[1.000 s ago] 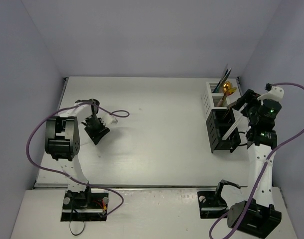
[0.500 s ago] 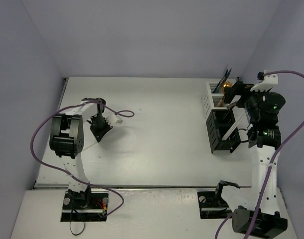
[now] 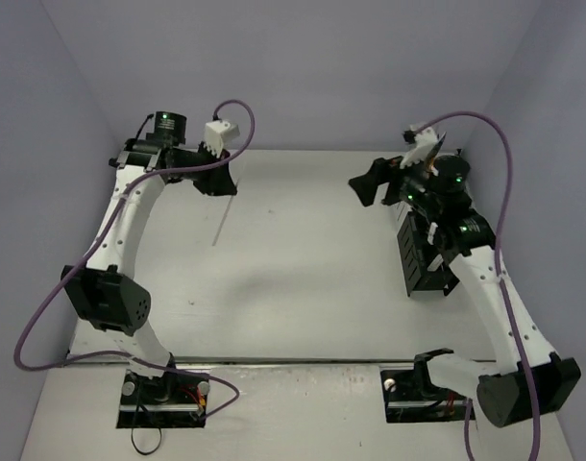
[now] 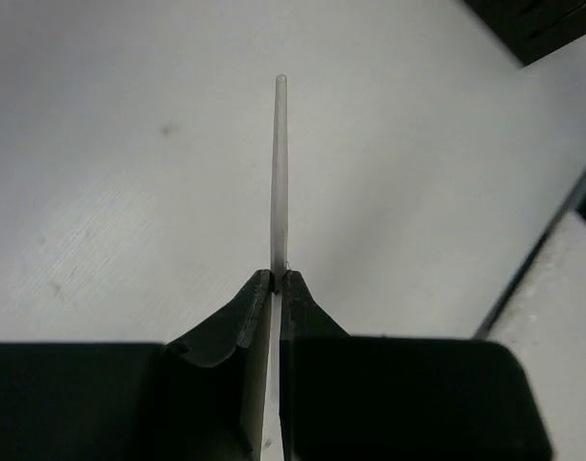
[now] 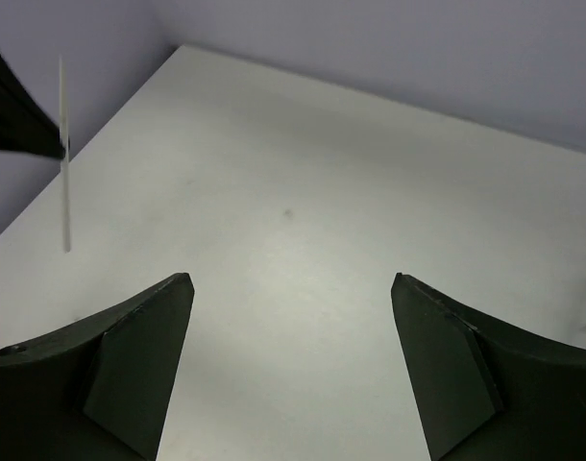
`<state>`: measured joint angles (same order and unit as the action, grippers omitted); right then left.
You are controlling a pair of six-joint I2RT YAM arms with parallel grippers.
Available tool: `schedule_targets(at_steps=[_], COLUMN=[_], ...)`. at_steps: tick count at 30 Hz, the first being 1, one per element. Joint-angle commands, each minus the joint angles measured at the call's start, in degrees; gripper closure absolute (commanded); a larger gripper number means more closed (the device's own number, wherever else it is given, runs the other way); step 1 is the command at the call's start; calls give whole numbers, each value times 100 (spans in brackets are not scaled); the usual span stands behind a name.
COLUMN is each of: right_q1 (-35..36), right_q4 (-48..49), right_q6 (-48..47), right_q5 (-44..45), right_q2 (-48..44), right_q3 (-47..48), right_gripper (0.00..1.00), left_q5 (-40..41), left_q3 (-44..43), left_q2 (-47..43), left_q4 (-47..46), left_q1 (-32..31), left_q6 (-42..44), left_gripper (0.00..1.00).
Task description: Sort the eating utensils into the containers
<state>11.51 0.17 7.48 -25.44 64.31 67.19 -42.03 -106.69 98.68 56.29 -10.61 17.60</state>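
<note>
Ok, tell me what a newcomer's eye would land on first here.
The left gripper, high over the table at its far left, pinches a thin pale stick that hangs down. Across from it, the right gripper hovers wide open and empty near the black cutlery box at the right.

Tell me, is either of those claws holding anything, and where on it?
The left gripper pinches a thin pale stick at roughly mid-length, with both ends free. The right gripper is open and holds nothing.

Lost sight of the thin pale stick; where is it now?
In the top view the pale stick hangs over the back left of the table, pinched in the shut left gripper, far from the black container.
</note>
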Motion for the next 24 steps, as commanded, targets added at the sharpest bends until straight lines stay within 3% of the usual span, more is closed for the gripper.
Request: schedule_targets(at_steps=[1, 8, 14, 24], right_q1=[741, 1744, 2417, 2539], right_q4=[633, 634, 651, 726], right_q6=[544, 561, 383, 559], right_q5=[-861, -1094, -1059, -991], right_q2=[479, 1279, 1788, 2073], right_q3=[408, 1007, 1290, 1592], right_gripper=[19, 23, 26, 34], left_q5=[-2107, -2662, -2749, -2772], left_q3=[-377, -1, -101, 54], left_q2=[-264, -525, -517, -601], left_q4=[250, -470, -571, -606], left_q1=[-221, -575, -683, -811], left_q6=[-1147, -1952, -2159, -2031], left_gripper=[100, 100, 100, 100])
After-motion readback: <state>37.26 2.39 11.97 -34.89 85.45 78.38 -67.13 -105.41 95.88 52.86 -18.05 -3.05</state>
